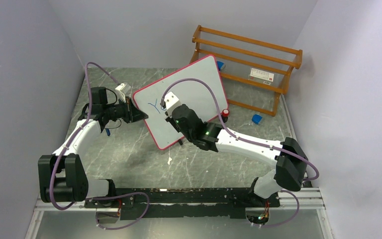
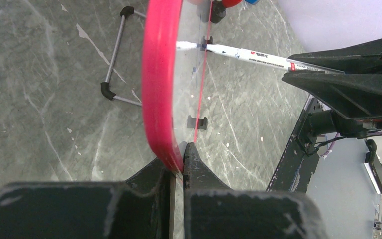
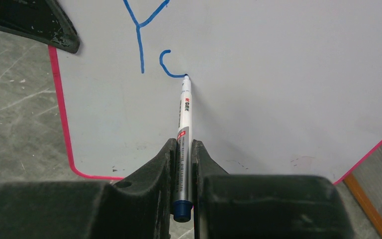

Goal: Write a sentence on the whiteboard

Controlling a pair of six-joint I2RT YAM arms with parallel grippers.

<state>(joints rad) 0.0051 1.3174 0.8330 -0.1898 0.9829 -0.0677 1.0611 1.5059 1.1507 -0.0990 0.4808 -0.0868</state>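
The whiteboard [image 1: 199, 82] with its pink-red frame stands tilted at the table's middle. My left gripper [image 1: 138, 115] is shut on its left edge; the left wrist view shows the frame [image 2: 158, 89] pinched between the jaws of that gripper [image 2: 180, 158]. My right gripper [image 3: 184, 144] is shut on a white marker [image 3: 184, 129] with a blue end. Its tip touches the board [image 3: 278, 74]. The sentence [image 3: 151, 40] is only a blue "Y" and the open lower curve of a second letter, also visible from above [image 1: 154, 105]. The right gripper [image 1: 169, 110] is over the board's lower middle.
A wooden rack [image 1: 251, 62] stands at the back right behind the board. A red-capped object [image 1: 225, 113] sits by the board's right corner and a blue one [image 1: 257, 119] lies on the table further right. The board's wire foot [image 2: 113, 74] rests on the marbled tabletop.
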